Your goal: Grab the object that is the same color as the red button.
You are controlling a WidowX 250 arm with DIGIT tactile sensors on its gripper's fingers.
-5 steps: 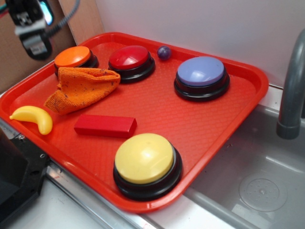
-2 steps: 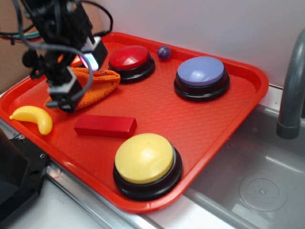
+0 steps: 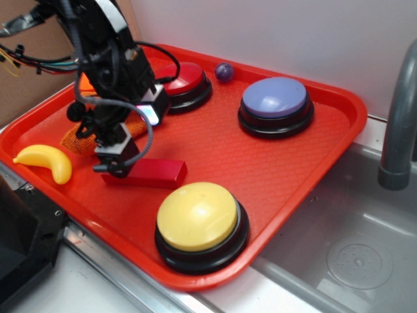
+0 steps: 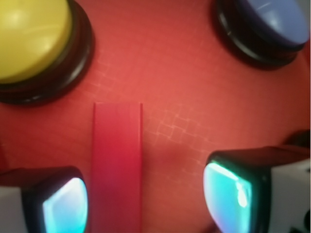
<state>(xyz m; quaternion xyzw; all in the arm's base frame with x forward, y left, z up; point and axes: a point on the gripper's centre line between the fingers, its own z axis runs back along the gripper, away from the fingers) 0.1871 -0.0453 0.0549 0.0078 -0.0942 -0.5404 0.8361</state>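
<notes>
Small flat rectangular red block (image 3: pixel 151 173) is seen lying flat on the ribbed red plastic tray (image 3: pixel 273 166), just beside the yellow dome button (image 3: pixel 197 216). Black gripper (image 4: pixel 146 199) is held spread wide over the block's end, nothing grasped. Glossy dark-red dome button (image 3: pixel 186 77) is partly hidden behind the arm.

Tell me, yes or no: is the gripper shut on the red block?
No. In the wrist view the gripper is open, the block lying beside one finger.

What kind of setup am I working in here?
Likely a toy kitchen-sink station: a grey sink basin with a faucet on the right, and a red tray beside it holding dome buttons, a toy banana and the red block.
</notes>
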